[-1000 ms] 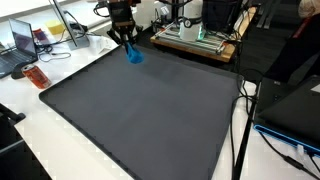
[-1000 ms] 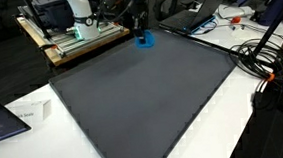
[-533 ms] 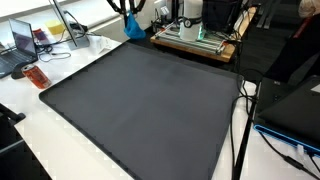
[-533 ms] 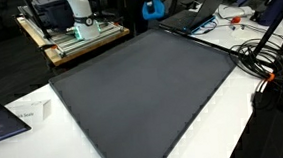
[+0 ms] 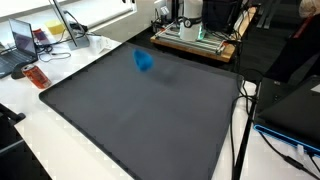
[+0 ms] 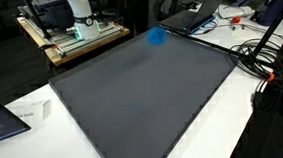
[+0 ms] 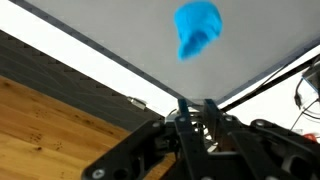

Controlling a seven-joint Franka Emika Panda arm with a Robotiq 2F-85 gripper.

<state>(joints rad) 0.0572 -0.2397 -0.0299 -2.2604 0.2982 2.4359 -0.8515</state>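
Observation:
A small blue object shows blurred over the far part of the dark grey mat, with nothing holding it. It is also visible in an exterior view near the mat's far edge. In the wrist view the blue object lies well away from my gripper, against the mat. The gripper's two dark fingers stand a narrow gap apart with nothing between them. The gripper is outside both exterior views.
A laptop and an orange item sit on the white table beside the mat. A wooden board with equipment stands behind the mat's far edge. Cables trail off one side, and a small white box lies near a corner.
A second ago the gripper held the blue object at the mat's far edge, then rose out of the exterior views. Now the object is free and blurred above the mat.

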